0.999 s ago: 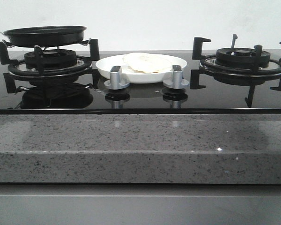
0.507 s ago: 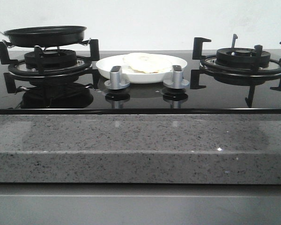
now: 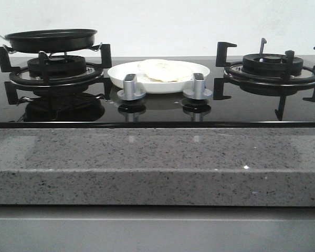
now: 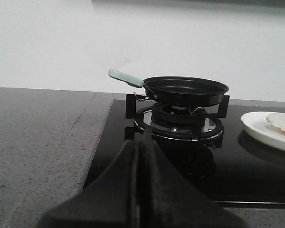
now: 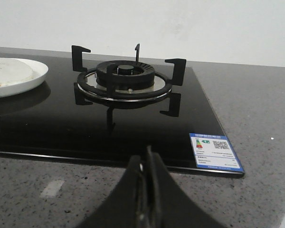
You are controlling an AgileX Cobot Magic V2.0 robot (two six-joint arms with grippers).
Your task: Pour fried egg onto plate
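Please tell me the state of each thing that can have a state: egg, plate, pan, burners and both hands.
fried egg: lying on the plate
plate: holds the egg
pan: empty, on left burner
right burner: bare, no flame
left hand: shut, empty
right hand: shut, empty

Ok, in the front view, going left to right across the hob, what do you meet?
Black frying pan on the left burner → round glossy white plate holding the pale cream fried egg, with two silver control knobs just in front of it → the bare right burner.
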